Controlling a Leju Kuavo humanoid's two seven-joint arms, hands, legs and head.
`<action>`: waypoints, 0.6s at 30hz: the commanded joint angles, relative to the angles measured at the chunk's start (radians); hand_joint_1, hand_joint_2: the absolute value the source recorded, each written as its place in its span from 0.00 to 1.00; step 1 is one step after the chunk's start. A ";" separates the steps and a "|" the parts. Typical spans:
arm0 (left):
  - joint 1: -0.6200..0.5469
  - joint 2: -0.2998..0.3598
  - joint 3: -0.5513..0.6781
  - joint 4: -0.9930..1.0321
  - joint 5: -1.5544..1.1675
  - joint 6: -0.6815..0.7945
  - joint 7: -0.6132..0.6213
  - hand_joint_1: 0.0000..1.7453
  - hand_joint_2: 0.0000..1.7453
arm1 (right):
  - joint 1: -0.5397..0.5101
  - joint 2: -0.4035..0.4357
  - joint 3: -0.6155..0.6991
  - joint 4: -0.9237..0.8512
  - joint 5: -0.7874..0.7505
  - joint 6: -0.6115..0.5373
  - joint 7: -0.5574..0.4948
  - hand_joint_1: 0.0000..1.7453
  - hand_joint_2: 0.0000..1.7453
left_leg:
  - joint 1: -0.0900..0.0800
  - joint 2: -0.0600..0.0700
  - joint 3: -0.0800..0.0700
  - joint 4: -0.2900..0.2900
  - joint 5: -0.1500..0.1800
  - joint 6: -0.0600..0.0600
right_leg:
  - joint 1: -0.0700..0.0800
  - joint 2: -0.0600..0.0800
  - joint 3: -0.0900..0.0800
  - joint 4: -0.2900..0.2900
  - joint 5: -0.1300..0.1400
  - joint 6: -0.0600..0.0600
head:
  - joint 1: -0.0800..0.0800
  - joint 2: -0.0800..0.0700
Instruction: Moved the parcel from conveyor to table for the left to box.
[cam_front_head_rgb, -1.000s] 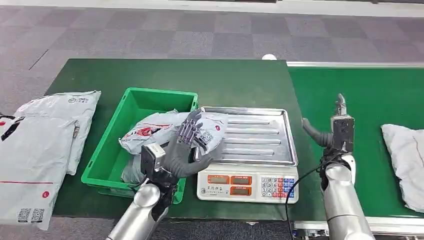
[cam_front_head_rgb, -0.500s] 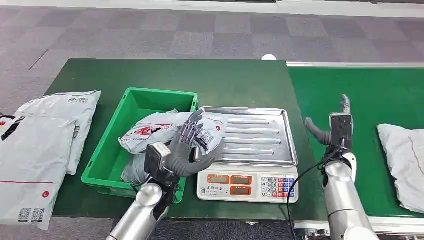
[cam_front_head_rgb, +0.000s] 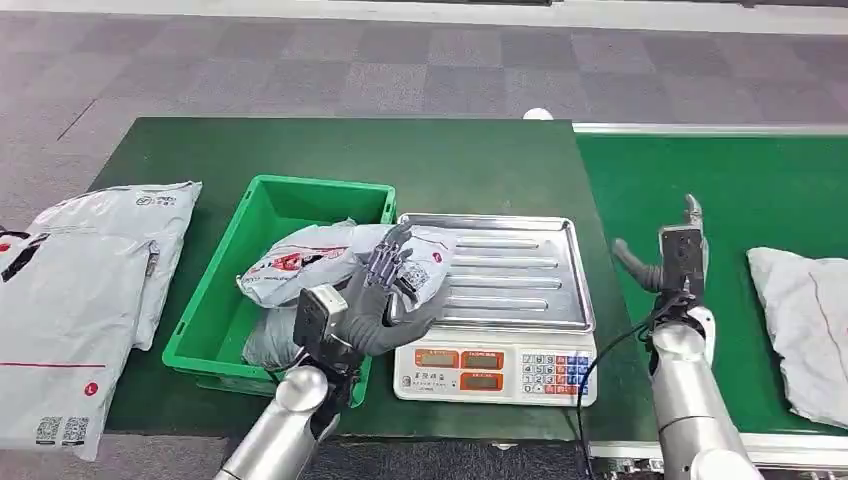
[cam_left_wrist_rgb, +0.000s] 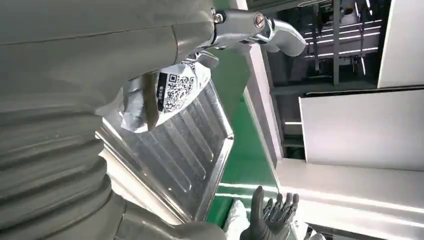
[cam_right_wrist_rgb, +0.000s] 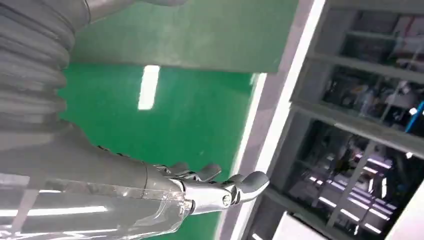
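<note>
Change: since a second ago the parcel on the conveyor has slid a little toward the right hand; the left hand has edged slightly right, the right hand has also shifted slightly right and sunk a little.
Head view, left hand: raised, fingers spread, holding nothing, above the seam between the green crate and the scale tray.
Head view, boxed parcel: grey mailer lying over the crate's right rim, its labelled end resting on the tray.
Head view, right hand: upright with fingers apart, empty, over the conveyor belt, near that parcel but not touching.
Head view, rest: white mailers lie at the table's left edge; the scale's keypad faces the robot.
Left wrist view: the QR label on the mailer's end sits on the ribbed tray; the right hand shows beyond, fingers spread.
Right wrist view: fingers extended above the green belt, nothing in them.
</note>
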 joint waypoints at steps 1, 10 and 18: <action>-0.066 0.023 -0.063 0.078 -0.007 -0.021 0.002 0.00 1.00 | -0.087 -0.057 -0.118 0.241 0.034 -0.079 0.003 0.00 1.00 | 0.001 -0.002 0.000 -0.001 0.001 0.000 | 0.001 -0.001 0.002 -0.002 0.001 -0.001 | 0.000 0.000; -0.068 0.033 -0.061 0.066 -0.004 -0.023 0.003 0.00 1.00 | -0.126 -0.158 -0.147 0.450 0.216 -0.269 0.186 0.00 1.00 | 0.000 -0.002 0.001 -0.001 0.000 0.000 | 0.001 -0.001 0.002 -0.001 0.001 -0.001 | 0.000 0.000; -0.053 0.036 -0.055 0.038 0.000 -0.019 0.015 0.00 1.00 | -0.119 -0.191 -0.147 0.467 0.441 -0.314 0.395 0.00 1.00 | 0.001 0.002 0.000 -0.001 0.000 -0.001 | 0.001 0.003 0.001 -0.002 0.002 -0.001 | 0.000 0.000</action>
